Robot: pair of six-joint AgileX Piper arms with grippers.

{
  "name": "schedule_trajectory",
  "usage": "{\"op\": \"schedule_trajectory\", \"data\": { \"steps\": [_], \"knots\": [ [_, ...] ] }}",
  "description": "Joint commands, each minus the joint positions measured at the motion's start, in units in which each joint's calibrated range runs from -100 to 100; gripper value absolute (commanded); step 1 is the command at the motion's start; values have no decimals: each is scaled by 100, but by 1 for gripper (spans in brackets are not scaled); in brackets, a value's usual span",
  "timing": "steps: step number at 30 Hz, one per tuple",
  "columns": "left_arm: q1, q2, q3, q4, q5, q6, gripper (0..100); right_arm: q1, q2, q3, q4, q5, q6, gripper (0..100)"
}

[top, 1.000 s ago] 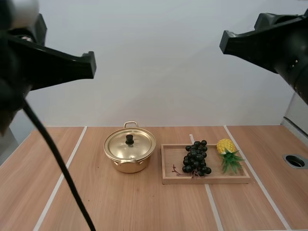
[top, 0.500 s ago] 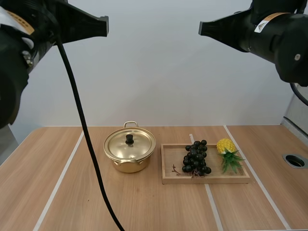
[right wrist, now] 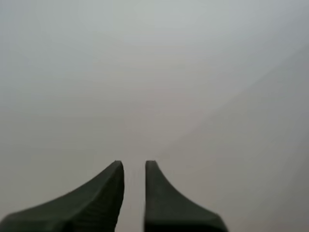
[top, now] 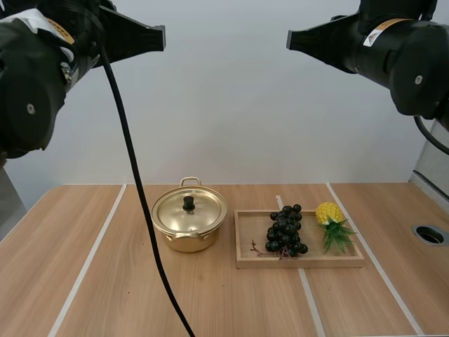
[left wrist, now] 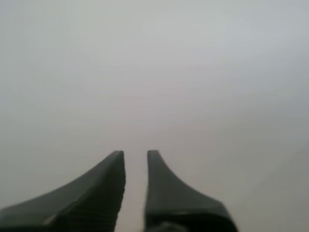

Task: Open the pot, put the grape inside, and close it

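Left pincer (left wrist: 135, 153), right pincer (right wrist: 134, 163): slightly parted, high above pot (top: 200, 214)

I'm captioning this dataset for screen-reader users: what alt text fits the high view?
A gold pot with its lid on stands on a wooden table, left of a wooden tray holding dark grapes and a small pineapple. The left gripper and right gripper hang high above, touching nothing.

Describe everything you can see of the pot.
The pot is round, shiny gold metal, upright on the table, beside the wooden tray and seemingly just clear of it. Its matching lid is on, with a black knob at centre. One loop handle shows at the rear rim, another at the front.
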Motion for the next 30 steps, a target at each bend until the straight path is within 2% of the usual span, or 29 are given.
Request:
{"op": "schedule_trajectory", "data": {
  "steps": [1, 2, 10, 14, 18, 22, 30],
  "knots": [
    [-16, 39, -51, 10, 4, -134, 81, -18, -18, -72, -32, -174, -15, 100],
    [-16, 75, -51, 10, 79, -134, 100, -18, -18, -72, -6, -174, -15, 100],
    [-16, 81, -51, 10, 337, 164, 100, -18, -18, -72, -3, 6, -15, 100],
    [-16, 156, -51, 10, 560, 574, 100, -18, -8, -72, -3, 131, -15, 100],
    [-16, 468, -51, 10, 1120, 1085, 100, -18, 26, -72, -46, 792, -108, 100],
    [-16, 915, -51, 10, 1686, 1436, 100, -18, 189, -72, -36, 1706, -822, 100],
    [-16, 1795, -51, 10, 2710, 2049, 100, -18, 645, -72, 3, 3089, -1045, 100]
  ]
}}
